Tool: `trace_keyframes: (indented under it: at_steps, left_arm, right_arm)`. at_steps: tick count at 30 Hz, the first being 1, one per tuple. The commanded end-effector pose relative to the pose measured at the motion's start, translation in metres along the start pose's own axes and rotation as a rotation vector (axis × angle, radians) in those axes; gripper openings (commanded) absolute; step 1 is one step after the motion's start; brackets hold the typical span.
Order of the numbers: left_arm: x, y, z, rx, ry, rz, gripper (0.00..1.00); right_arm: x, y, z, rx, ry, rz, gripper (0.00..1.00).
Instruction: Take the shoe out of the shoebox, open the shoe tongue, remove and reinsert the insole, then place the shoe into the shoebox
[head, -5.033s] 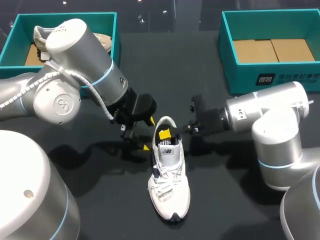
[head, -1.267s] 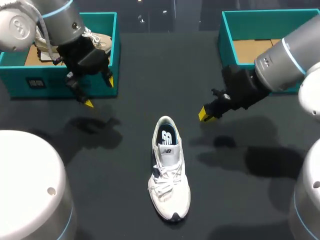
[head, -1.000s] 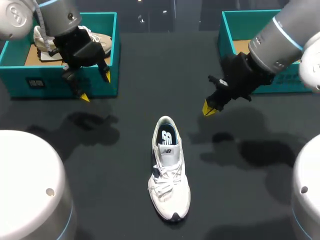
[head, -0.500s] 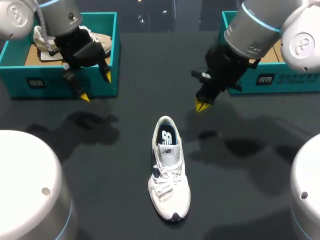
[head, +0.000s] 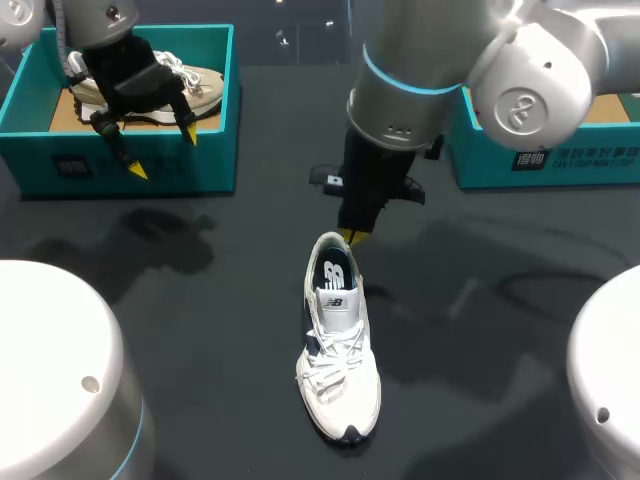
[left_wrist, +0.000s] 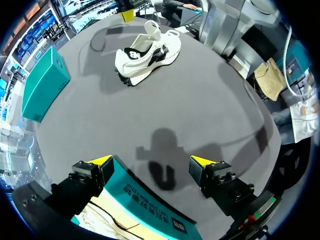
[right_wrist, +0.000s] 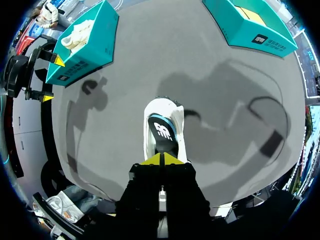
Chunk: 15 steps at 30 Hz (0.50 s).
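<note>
Shoe (head: 338, 340): white upper and laces, dark navy panels, dark blue insole bearing a white mark.
Desk (head: 220, 300): plain dark grey.
Left shoebox (head: 180, 160) and right shoebox (head: 560, 160): teal walls, brown floors.
Second shoe (head: 205, 85): beige.
Left gripper (head: 162, 155) and right gripper (head: 350, 237): black, yellow tips.
</note>
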<state>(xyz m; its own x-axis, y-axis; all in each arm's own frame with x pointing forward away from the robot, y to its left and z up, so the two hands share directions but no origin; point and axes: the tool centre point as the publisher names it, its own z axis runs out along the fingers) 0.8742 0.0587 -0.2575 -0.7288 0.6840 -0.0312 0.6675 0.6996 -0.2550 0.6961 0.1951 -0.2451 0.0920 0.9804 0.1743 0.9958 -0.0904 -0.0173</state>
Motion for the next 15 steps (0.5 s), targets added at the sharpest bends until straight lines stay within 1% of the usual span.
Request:
trace_keyframes:
  at_steps: [1, 13, 15]
  left_arm:
    - [0.0006, 0.0089, -0.0058, 0.010, 0.005, 0.012, 1.00]
    - [0.0006, 0.0089, -0.0058, 0.010, 0.005, 0.012, 1.00]
    - [0.0012, 0.0096, -0.0070, 0.012, 0.005, 0.015, 1.00]
  right_arm:
    - [0.0127, -0.0026, 0.0108, -0.012, -0.269, -0.033, 0.00]
    - [0.0127, -0.0026, 0.0108, -0.012, -0.269, -0.033, 0.00]
    - [0.0152, 0.0017, 0.0206, -0.023, -0.276, -0.042, 0.00]
